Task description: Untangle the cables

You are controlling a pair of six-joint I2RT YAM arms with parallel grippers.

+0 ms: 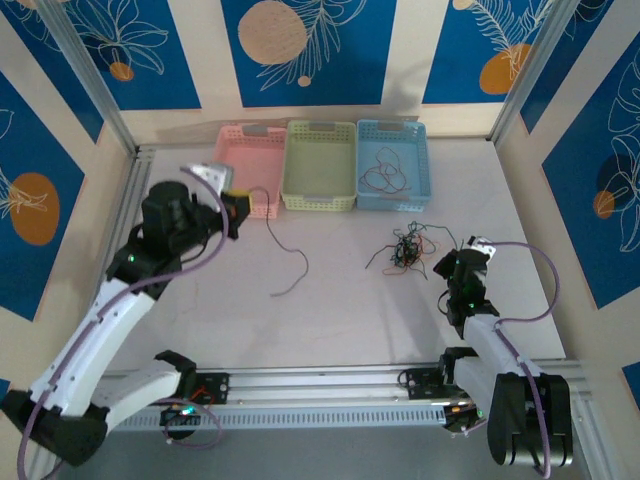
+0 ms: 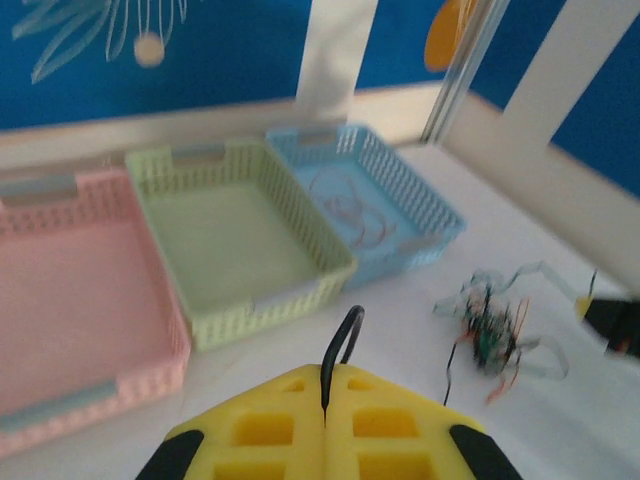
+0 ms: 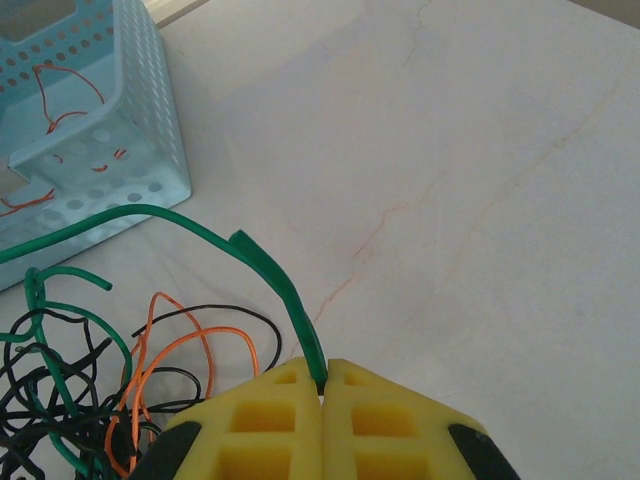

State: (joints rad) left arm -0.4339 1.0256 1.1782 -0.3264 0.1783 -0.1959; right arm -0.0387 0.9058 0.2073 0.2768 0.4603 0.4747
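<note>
From above, our left gripper [image 1: 232, 212] is pressed together on one end of a black wire [image 1: 285, 255]. The wire trails loose over the table [image 1: 330, 310], well to the left of the blue basket [image 1: 420, 165] and apart from everything else. Our right gripper [image 1: 445, 265] sits just in front of that basket, a little to the right of the clump of cables [image 1: 405, 250]. Reddish wires [image 1: 385, 172] already lie inside the basket.

Through the left wrist camera, the yellow pads [image 2: 260, 430] meet with no gap on the black wire [image 2: 342, 345]. The clump [image 2: 490, 335] shows blurred, in front of the blue basket [image 2: 420, 245].

Through the right wrist camera, the right gripper [image 3: 322, 385] pinches a green wire [image 3: 285, 285]. This wire arches back into the clump [image 3: 70, 400], just in front of the blue basket [image 3: 150, 170].

We judge that one strand is free and a second is being worked out. Next, we think the black wire needs dropping into a basket. The green one calls for a slow pull away from the blue basket, and we should watch that the whole clump does not drag along.
</note>
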